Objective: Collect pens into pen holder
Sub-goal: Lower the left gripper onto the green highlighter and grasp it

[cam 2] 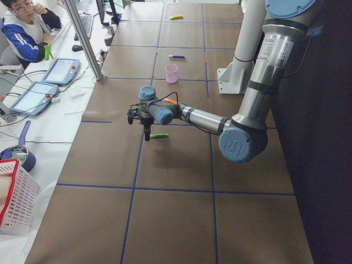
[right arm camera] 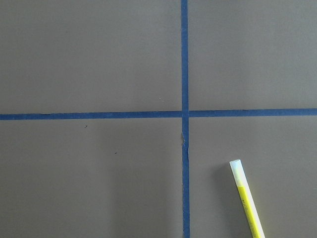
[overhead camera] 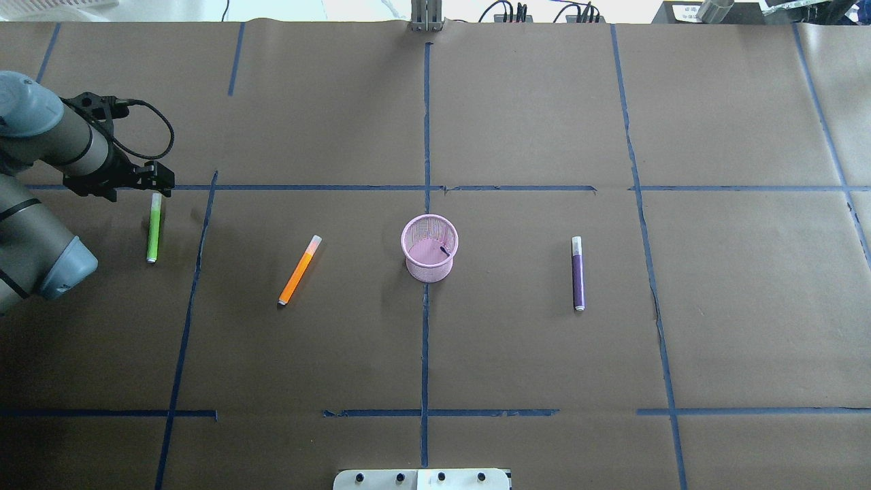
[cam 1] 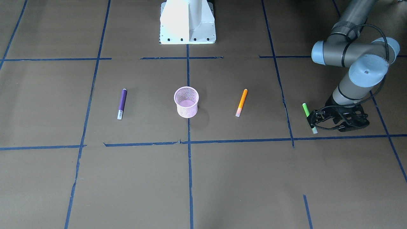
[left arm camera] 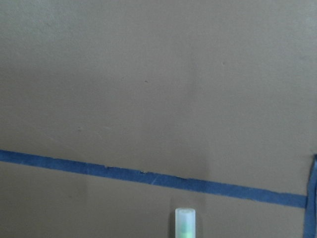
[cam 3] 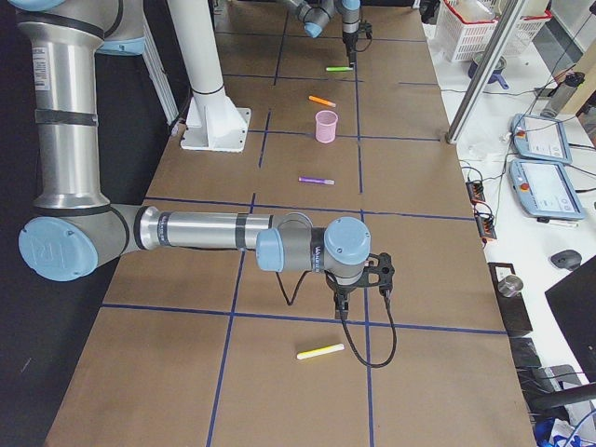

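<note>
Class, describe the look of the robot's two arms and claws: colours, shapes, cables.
The left arm and right arm are grey tubes with pale blue caps on rounded joints. The left claw and right claw are black, each trailed by a looping black cable.

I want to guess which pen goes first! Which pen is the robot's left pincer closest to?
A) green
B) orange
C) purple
A: the left pincer hangs at the cap end of the green pen; the orange pen and purple pen lie farther off, either side of the pink cup.
</note>
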`<action>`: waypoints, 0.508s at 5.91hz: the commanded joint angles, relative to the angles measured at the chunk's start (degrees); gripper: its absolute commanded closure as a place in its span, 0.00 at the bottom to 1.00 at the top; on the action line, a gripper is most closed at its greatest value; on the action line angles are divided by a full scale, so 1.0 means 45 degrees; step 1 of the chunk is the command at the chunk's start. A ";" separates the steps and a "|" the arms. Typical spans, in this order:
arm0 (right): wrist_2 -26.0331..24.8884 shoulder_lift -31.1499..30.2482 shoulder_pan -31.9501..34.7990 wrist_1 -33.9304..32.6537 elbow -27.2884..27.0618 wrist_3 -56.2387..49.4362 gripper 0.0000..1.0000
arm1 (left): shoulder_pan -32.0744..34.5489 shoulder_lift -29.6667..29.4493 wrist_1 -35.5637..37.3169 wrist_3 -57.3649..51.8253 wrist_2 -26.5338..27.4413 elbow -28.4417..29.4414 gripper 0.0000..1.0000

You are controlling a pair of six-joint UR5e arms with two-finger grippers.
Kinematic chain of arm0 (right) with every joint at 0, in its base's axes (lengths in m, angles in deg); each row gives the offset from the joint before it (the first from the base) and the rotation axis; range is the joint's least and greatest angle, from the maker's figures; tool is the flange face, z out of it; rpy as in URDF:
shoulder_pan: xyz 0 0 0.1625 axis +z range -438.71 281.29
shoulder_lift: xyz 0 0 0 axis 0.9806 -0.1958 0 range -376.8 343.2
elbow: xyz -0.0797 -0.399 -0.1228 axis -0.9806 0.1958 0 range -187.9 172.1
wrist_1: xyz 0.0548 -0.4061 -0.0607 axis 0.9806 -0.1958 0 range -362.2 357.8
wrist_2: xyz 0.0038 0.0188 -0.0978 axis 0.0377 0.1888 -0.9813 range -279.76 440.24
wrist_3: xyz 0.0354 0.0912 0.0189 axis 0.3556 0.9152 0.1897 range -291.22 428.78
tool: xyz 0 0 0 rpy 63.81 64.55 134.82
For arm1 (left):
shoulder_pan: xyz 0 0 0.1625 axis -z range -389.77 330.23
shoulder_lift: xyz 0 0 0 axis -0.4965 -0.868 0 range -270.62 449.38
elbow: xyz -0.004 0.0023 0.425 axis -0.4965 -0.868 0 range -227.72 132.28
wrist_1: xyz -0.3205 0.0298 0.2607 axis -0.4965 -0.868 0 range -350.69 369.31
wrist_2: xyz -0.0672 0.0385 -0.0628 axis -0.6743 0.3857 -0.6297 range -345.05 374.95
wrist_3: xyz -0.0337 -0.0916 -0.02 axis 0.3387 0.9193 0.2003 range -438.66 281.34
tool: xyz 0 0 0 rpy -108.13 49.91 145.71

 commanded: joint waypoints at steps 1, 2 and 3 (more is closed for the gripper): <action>0.0019 0.0017 -0.0001 0.0019 -0.0018 0.0013 0.00 | -0.0039 -0.0018 -0.0235 0.0105 -0.0092 0.0100 0.00; 0.0000 0.0017 -0.0001 0.0019 0.0001 -0.0006 0.00 | -0.0039 -0.0018 -0.0255 0.0085 -0.0093 0.0138 0.00; 0.0019 0.0017 -0.0001 0.0019 0.0002 -0.0007 0.00 | -0.0233 0.0001 -0.0255 0.0105 -0.0093 0.0157 0.00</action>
